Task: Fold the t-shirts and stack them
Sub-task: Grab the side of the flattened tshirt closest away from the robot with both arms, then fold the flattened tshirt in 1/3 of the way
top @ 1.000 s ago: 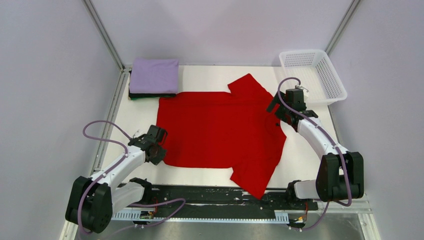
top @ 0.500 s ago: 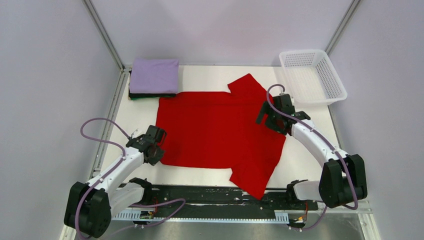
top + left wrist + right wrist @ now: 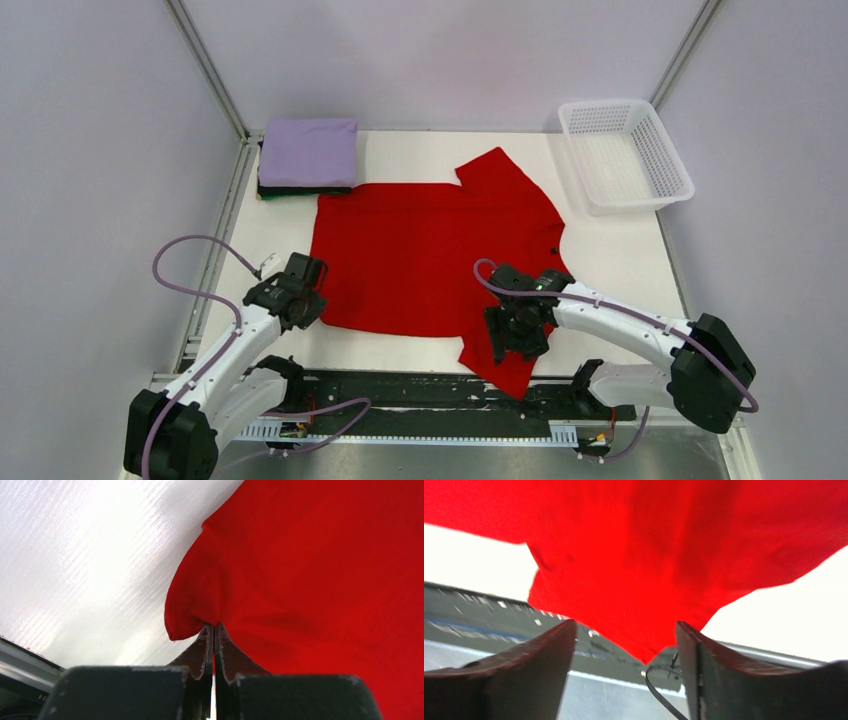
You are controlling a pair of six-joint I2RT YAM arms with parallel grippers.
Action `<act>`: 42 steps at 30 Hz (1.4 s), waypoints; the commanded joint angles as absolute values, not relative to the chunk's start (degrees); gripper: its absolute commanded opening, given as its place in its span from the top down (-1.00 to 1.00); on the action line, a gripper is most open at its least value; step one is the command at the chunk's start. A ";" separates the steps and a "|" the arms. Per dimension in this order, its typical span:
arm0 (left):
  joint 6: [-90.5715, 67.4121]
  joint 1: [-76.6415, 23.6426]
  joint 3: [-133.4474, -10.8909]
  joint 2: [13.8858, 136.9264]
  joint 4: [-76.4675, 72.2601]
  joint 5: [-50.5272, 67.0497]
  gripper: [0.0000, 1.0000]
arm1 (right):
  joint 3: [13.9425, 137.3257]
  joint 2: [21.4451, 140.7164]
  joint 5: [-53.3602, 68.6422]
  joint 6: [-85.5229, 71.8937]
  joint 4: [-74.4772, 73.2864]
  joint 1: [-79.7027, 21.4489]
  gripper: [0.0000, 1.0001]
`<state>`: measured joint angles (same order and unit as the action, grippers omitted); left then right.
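free: table (image 3: 620, 262) right of red t-shirt (image 3: 420, 250) | obstacles: basket (image 3: 662, 158), folded stack (image 3: 308, 152) | near rail (image 3: 400, 392): unclear

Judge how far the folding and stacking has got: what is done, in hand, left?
Done: a lavender t-shirt lies folded on a dark t-shirt, far left. In hand: the red t-shirt lies spread; left fingers pinch its near-left corner, right fingers stand open at its near sleeve. Left: fold it, stack it.

Overhead rear view, wrist cameras close, sharing red t-shirt (image 3: 430, 260)
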<state>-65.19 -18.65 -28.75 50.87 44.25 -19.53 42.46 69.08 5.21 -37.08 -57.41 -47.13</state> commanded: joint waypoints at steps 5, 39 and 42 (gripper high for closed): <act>-63.50 -18.81 -28.04 50.69 43.07 -20.33 1.00 | 41.33 72.53 12.29 -40.53 -57.49 -56.47 -0.15; -70.63 -18.81 -30.58 40.98 58.88 -20.64 1.00 | 40.78 74.23 24.33 -36.87 -58.76 -62.75 1.00; -70.76 -18.80 -30.51 37.90 61.17 -19.20 1.00 | 41.02 72.54 25.71 -37.40 -59.65 -63.74 1.00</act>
